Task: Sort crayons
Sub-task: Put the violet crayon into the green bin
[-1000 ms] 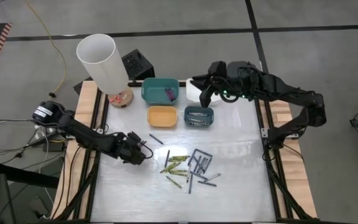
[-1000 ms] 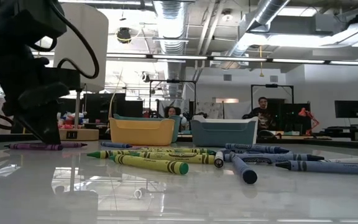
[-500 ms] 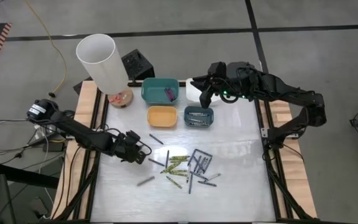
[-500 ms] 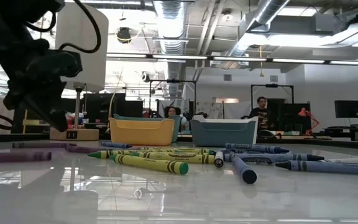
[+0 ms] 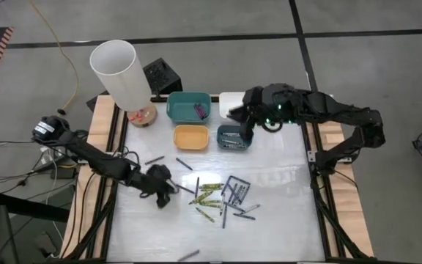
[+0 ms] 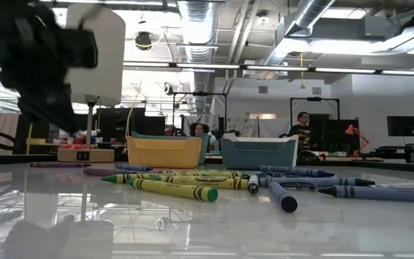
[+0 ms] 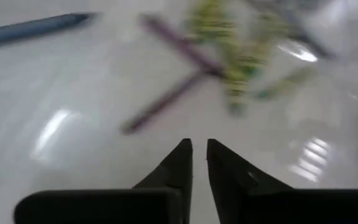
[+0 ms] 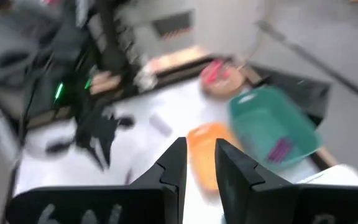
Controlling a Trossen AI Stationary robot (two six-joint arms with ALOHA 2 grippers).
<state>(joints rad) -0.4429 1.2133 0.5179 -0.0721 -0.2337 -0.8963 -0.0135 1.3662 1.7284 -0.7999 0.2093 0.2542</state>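
Nearest, one grey crayon now lies alone at the near edge of the table; half a second ago it was further in, so it has slid away from the work. The left gripper has moved a little nearer and sits low, left of the main pile of crayons. Its fingers are almost pressed together, with only a thin slit, and they hold nothing. Another loose crayon lies just beyond it. I judge that the pick failed and scattered crayons, so these must be collected again.

Further away, the right gripper has moved from the far edge to the blue bin. Its fingers stand a little apart and I see nothing between them.
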